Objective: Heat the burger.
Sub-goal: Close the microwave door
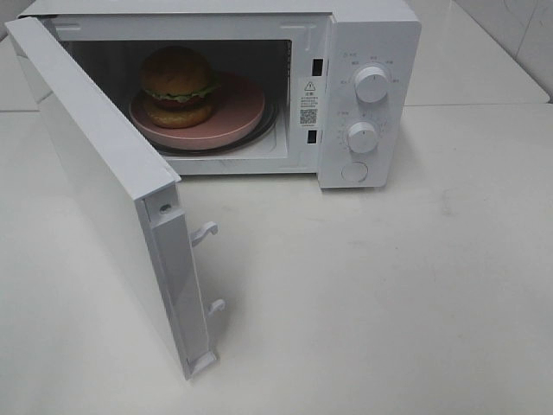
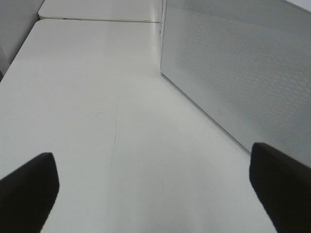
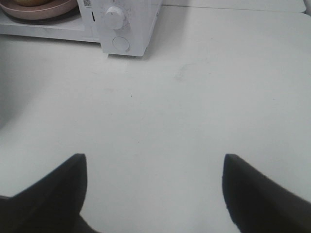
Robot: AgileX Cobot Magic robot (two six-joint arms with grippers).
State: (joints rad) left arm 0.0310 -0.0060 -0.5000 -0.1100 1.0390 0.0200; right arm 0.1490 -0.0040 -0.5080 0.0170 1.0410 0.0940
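Left gripper point(image 2: 153, 162) and right gripper point(image 3: 154, 160) both hover over the table point(image 1: 389, 303) with fingers spread wide and nothing between them.

The burger point(image 1: 177, 86) is already inside the microwave point(image 1: 371, 35), which stands at 12 o'clock on the table. It rests on the pink plate point(image 1: 238, 117), toward the plate's 10 o'clock edge. I judge the loading step done.

What is left is to shut the door point(image 1: 95, 190), which stands wide open and swings out toward 7 o'clock, and then to set the two knobs point(image 1: 371, 84) on the panel at 3 o'clock of the cavity.

The burger sits upright with its bun crown up and its stacking axis vertical. Being round, it has no long axis across the plate and no clear facing.
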